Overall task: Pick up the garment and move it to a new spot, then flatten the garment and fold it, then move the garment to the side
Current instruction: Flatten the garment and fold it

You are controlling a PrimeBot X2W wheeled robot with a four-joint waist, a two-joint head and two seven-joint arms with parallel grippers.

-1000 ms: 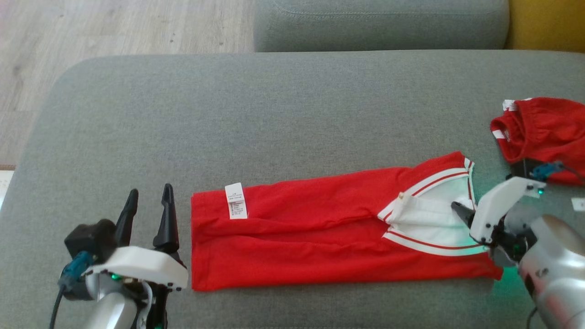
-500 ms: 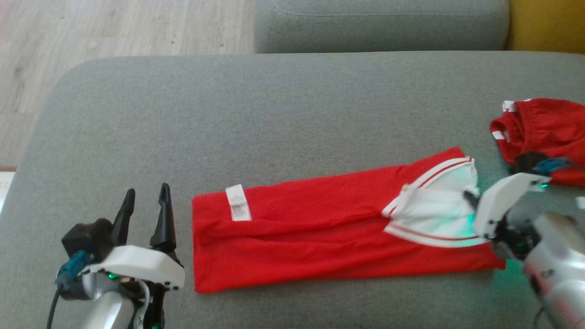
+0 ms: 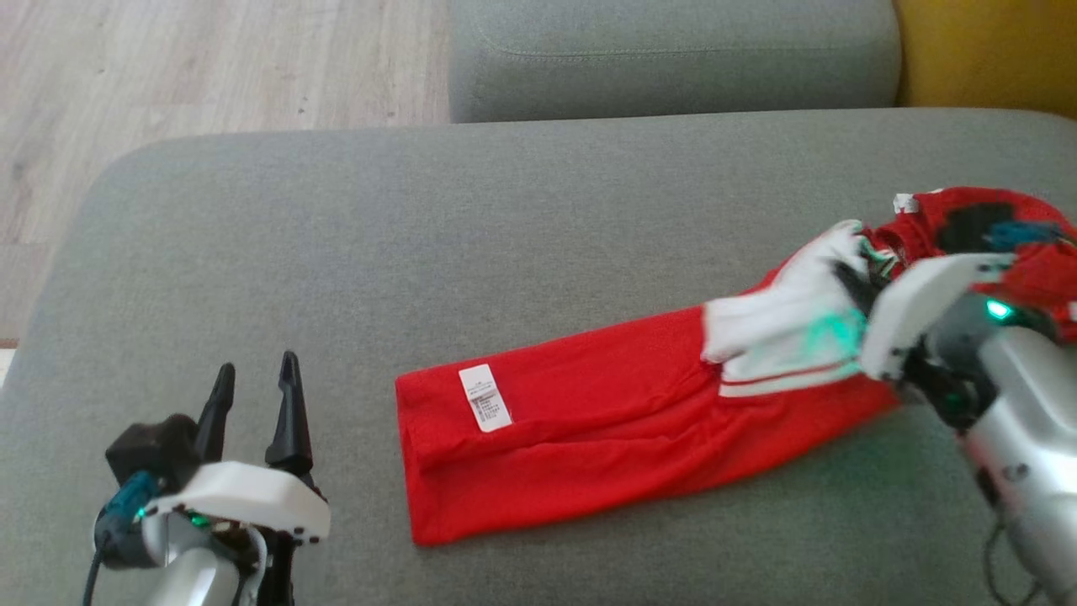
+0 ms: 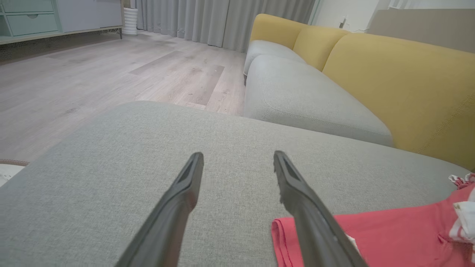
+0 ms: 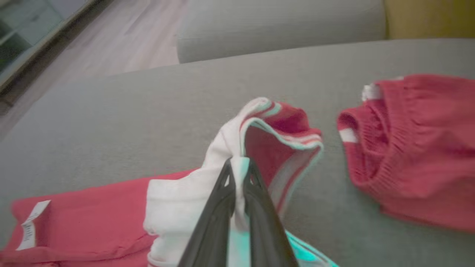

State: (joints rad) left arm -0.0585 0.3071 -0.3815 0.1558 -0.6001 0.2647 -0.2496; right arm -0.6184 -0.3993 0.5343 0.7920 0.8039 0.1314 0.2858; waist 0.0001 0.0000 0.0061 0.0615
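Garment: red garment [image 3: 589,429], folded into a long strip, lies slantwise on the grey cushion [image 3: 421,236], right of the middle in the head view.
Hem end: flat on the cushion at the strip's left, with a white care label [image 3: 485,397] face up near that edge.
Collar end: the white collar end [image 5: 237,126], trimmed in red and white stripes, is bunched and raised off the cushion at the strip's right.
Right gripper: right gripper [image 5: 239,165] is clamped on the white cloth of the collar end, its two dark fingers pressed together with the fabric pinched between them.
Left gripper: left gripper [image 3: 257,366] has its fingers spread wide and holds nothing; it hovers over bare cushion just left of the hem end, not touching the cloth.
Second piece: another red knit piece [image 5: 408,148] with white trim lies crumpled on the cushion right of the collar end, with a strip of cushion showing between the two in the right wrist view.
Surroundings: pale wooden floor [image 3: 210,67] lies beyond the cushion's left corner, a second grey seat [image 3: 673,59] behind it, and a yellow backrest [image 3: 984,50] at the far right.
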